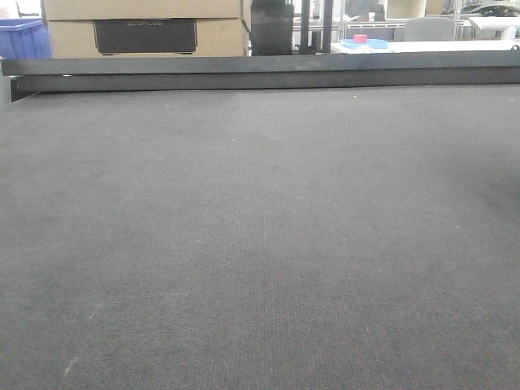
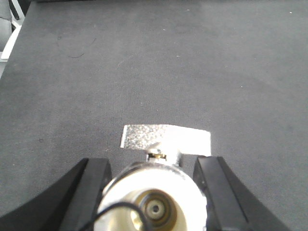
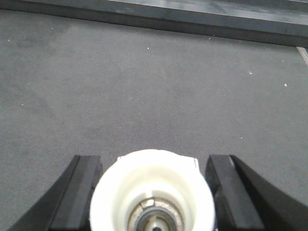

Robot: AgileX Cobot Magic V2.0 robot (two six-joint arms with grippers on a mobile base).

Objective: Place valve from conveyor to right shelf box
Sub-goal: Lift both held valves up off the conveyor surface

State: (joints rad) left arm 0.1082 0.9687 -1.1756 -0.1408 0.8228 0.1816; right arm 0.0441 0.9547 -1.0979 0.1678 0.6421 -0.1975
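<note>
The conveyor [image 1: 260, 244] is a wide dark grey woven belt with a black rail [image 1: 260, 75] along its far edge. No valve or gripper shows in the front view. In the left wrist view my left gripper [image 2: 153, 190] is shut on a valve with a silver flat handle [image 2: 166, 139], over the belt [image 2: 168, 62]. In the right wrist view my right gripper [image 3: 154, 192] is shut on a second valve, whose white round end [image 3: 154, 175] faces the camera, over the belt [image 3: 144, 86]. The shelf and its box are out of view.
Behind the rail stand cardboard boxes [image 1: 142, 28], a blue bin [image 1: 23, 39] at the far left and a white table with a pink object [image 1: 361, 38]. The rail also runs across the top of the right wrist view [image 3: 192, 17].
</note>
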